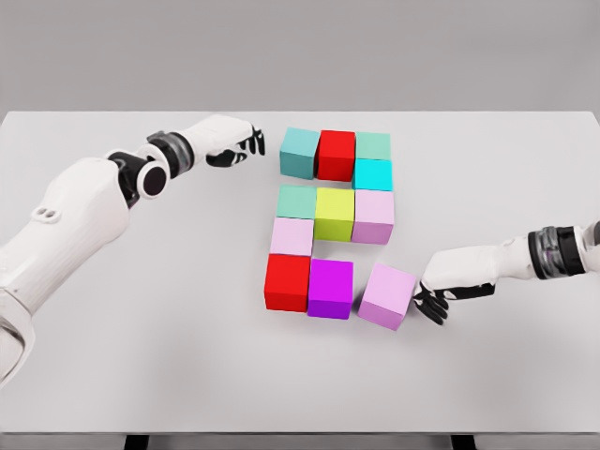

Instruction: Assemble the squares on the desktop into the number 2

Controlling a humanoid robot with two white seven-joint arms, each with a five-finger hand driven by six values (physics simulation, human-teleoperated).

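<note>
Coloured cubes form a block figure on the white table [141,375]. The top row is a teal cube [299,153], a red cube [336,155] and a green cube [373,145], with a cyan cube [373,174] below the green one. The middle row has a green cube [296,202], a yellow-green cube [334,213] and a pink cube [374,217]. Below come a pale pink cube [292,236], a red cube [287,282] and a purple cube [330,289]. A lilac cube [386,295] sits tilted beside the purple one. My right hand [432,302] touches its right side, fingers relaxed. My left hand [246,145] hovers left of the teal cube, fingers loosely curled, holding nothing.
The table's front edge runs along the bottom of the view, with dark table legs [137,441] below it. A grey wall [300,52] stands behind the far edge.
</note>
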